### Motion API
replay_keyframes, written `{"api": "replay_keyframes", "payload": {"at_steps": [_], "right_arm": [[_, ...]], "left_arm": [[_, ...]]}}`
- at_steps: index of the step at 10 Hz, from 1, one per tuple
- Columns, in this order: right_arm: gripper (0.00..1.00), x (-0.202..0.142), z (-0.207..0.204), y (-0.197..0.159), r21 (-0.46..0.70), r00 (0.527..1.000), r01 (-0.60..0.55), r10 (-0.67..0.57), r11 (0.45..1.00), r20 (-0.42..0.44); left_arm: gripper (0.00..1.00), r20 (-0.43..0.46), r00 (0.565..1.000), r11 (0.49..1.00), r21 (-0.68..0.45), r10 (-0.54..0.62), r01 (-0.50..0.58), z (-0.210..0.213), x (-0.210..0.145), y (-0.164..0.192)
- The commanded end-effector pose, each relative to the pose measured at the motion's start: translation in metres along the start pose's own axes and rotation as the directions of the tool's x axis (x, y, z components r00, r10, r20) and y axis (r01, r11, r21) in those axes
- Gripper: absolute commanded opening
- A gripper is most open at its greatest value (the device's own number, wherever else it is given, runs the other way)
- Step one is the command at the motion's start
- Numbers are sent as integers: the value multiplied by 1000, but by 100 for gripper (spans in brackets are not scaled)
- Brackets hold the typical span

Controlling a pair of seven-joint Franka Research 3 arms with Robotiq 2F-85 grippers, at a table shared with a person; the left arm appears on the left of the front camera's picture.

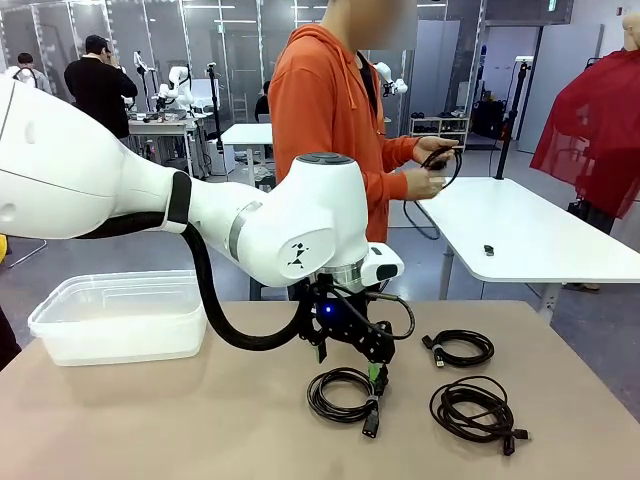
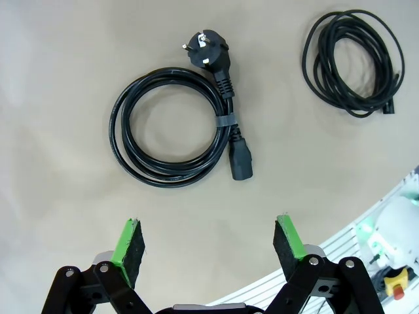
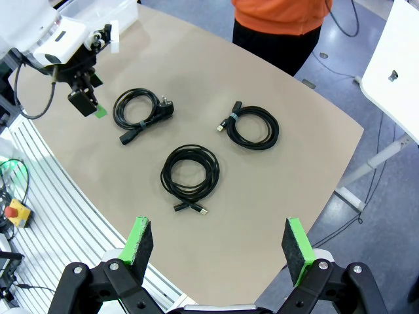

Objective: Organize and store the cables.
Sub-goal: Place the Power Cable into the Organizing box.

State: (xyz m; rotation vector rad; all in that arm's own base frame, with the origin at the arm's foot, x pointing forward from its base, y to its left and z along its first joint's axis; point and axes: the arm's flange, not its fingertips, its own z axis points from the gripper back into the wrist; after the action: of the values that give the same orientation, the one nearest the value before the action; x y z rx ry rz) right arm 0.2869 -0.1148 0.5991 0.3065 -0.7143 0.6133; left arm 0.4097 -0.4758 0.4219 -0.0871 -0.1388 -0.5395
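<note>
Fingers (image 2: 131, 243) of the left gripper (image 2: 209, 245) stand wide apart with nothing between them. The pads are green with a rough black face, on black linkage. They sit at the bottom of the left wrist frame, over the matte tan table (image 2: 59, 216).

The power cord (image 2: 230, 124) lies at centre frame, just above the fingers. It is thick, smooth and black, wound in a round coil and cinched by a grey band. One end has a chunky round two-pin plug, the other a blocky socket. The thin cord (image 2: 321, 72) is at upper right, a looser oval coil of many turns.

In the front view the left gripper (image 1: 348, 362) is at lower centre, over the power cord (image 1: 318, 397). It is clear of the cord, not touching it. The thin cord (image 1: 475, 410) is at lower right and the short cord (image 1: 485, 352) just above it, a small flat ring. A translucent plastic bin (image 1: 120, 320) with rounded corners sits at left. At upper right the person's hands (image 1: 430, 185) hold a looped black cable (image 1: 452, 165).

The right gripper (image 3: 219, 245) has its fingers spread and holds nothing, at the bottom edge of its own view. The power cord (image 3: 121, 108) is at upper left, the thin cord (image 3: 171, 173) at centre, the short cord (image 3: 272, 131) at upper right.
</note>
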Motion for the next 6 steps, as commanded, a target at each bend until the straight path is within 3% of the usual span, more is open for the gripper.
{"api": "replay_keyframes", "payload": {"at_steps": [1, 6], "right_arm": [[100, 0, -1, 0, 2, 1000, -3, 3, 1000, 5], [100, 0, -1, 0, 2, 1000, -3, 3, 1000, 5]], "left_arm": [[100, 22, 1000, 1000, 4, 4, -4, 3, 4, 1], [100, 9, 997, 996, 51, -79, 78, 10, 10, -4]]}}
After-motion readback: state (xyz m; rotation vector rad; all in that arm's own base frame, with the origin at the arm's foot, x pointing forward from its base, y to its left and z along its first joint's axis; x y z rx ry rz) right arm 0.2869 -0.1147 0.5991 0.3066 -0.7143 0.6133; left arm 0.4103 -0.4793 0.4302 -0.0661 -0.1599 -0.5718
